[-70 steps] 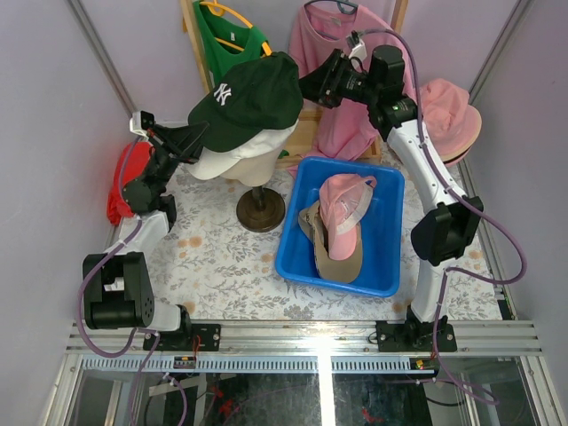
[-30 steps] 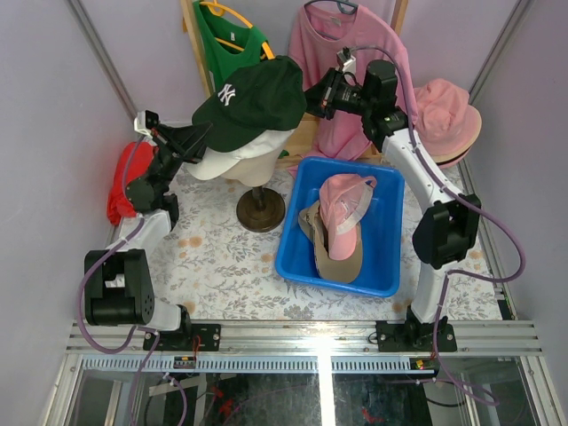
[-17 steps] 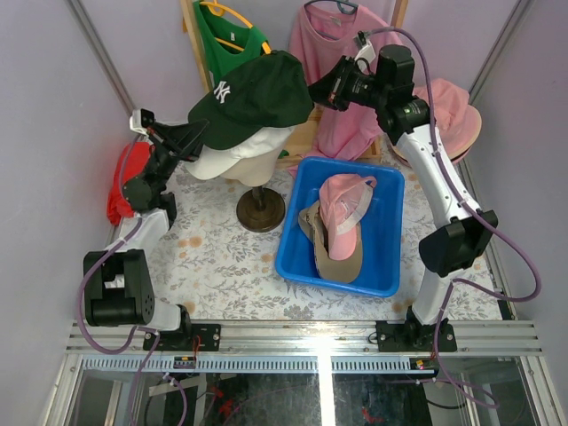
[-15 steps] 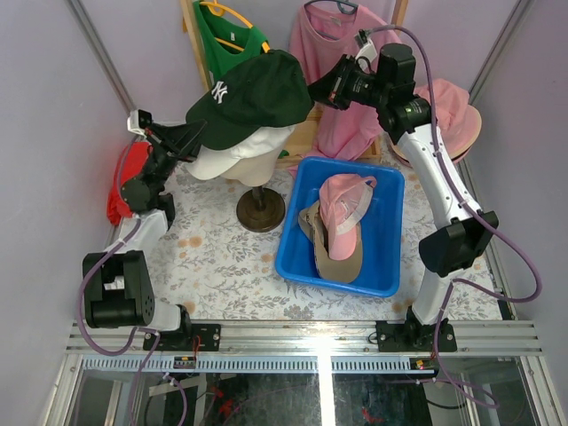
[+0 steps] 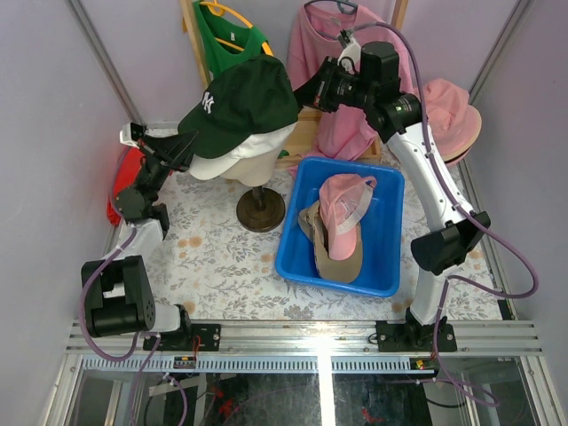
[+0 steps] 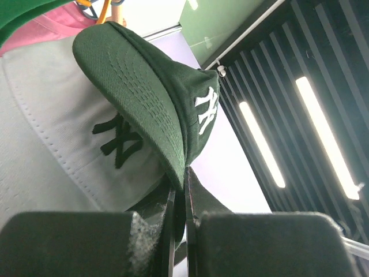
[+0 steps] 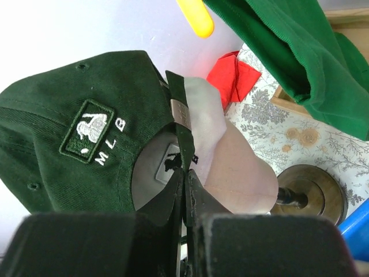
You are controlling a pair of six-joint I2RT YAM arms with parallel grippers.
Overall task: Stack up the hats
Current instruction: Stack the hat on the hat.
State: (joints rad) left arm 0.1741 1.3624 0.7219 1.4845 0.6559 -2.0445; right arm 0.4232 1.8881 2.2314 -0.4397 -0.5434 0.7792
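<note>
Dark green draws the eye first: the dark green cap (image 5: 244, 102), white NY crest on its front, sits high in the upper middle of the overhead frame. It is perched over a white cap (image 5: 222, 161) that covers the mannequin head (image 5: 259, 171). It looks tilted, with its brim dipping toward the left of the frame.

Both arms have hold of it. The left gripper (image 5: 185, 144) comes in from the left edge. Its wrist camera shows the two fingers pressed almost together, with the thin edge of the green brim pinched between them. The right gripper (image 5: 303, 90) reaches in from the upper right. Its own camera shows the fingers clamped on the adjuster strap at the back of the cap, beside the small MLB patch. White cap and cream head show through the rear opening.

Lower down, the head's round stand (image 5: 261, 211) rests on the floral surface (image 5: 213, 257). Just to its right is a blue bin (image 5: 297, 262). Inside the bin a pink cap (image 5: 342, 197) lies on top of a tan cap (image 5: 344, 259).

A pink bucket hat (image 5: 448, 111) sits at the far right, behind the right arm, and a red cloth (image 5: 117, 191) is bunched at the left edge. A green shirt (image 5: 226, 40) and a pink shirt (image 5: 324, 49) hang along the top.
</note>
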